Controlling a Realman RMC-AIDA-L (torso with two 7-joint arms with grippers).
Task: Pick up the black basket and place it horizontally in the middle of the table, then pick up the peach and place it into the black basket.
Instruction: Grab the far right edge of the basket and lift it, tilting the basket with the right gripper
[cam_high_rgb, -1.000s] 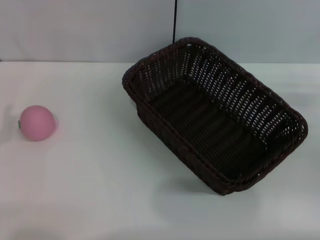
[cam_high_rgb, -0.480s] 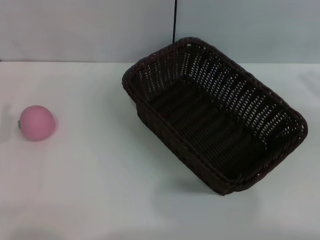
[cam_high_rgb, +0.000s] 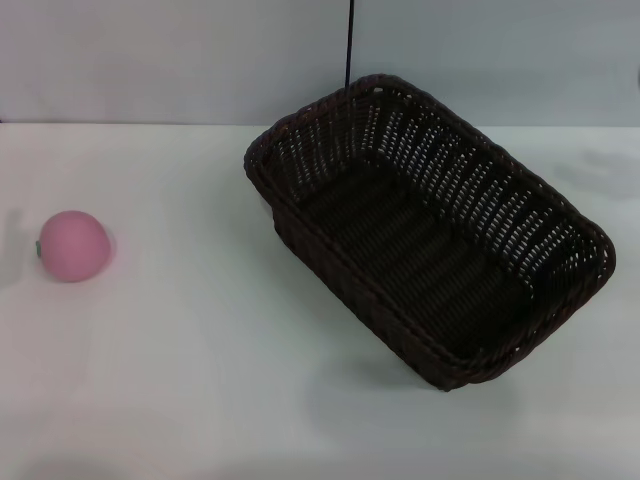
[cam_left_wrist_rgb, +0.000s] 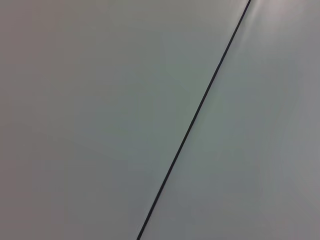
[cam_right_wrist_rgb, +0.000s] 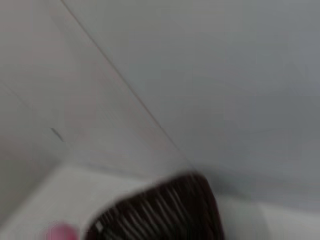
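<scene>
Neither gripper shows in any view, so how far their fingers stand open cannot be told. The basket (cam_high_rgb: 430, 230) sits askew on the table (cam_high_rgb: 200, 380), toward its right side, empty. The peach (cam_high_rgb: 73, 245) lies well to the basket's left. Both are unmoved since a second ago.

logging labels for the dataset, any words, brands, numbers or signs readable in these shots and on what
None: no view shows any readable text.
The black basket is plain woven wicker with no tag in sight.
The peach is plain pink, unprinted.
The table is bare white, unmarked.
The wall behind shows only a thin dark line.
Neither pincer is in view.
</scene>
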